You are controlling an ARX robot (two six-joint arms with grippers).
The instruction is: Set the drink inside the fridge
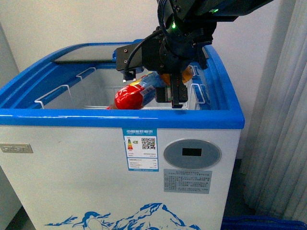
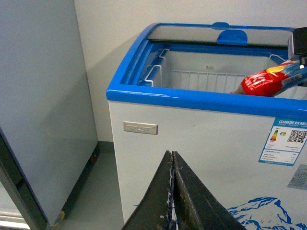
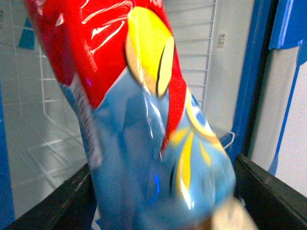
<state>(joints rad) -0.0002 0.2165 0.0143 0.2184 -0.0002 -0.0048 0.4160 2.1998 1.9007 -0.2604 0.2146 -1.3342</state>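
Note:
The fridge [image 1: 120, 119] is a white chest freezer with a blue rim, and its top is open. The drink [image 1: 132, 98], a bottle with a red, blue and yellow label, lies tilted inside the opening, just below the rim. My right gripper [image 1: 169, 98] reaches down into the fridge, open, with the drink's end between its spread jaws. In the right wrist view the drink [image 3: 144, 110] fills the picture, blurred, between the two dark fingers [image 3: 268, 191] of my right gripper [image 3: 158, 201]. My left gripper [image 2: 171, 155] is shut and empty, low in front of the fridge [image 2: 192, 96], where the drink [image 2: 261, 84] also shows.
White wire baskets [image 1: 62, 93] hang inside the fridge. A glass lid [image 1: 86, 52] sits slid to the back. A pale grey cabinet [image 2: 43, 105] stands left of the fridge. A curtain [image 1: 283, 120] hangs at the right, with a blue basket [image 1: 264, 223] below it.

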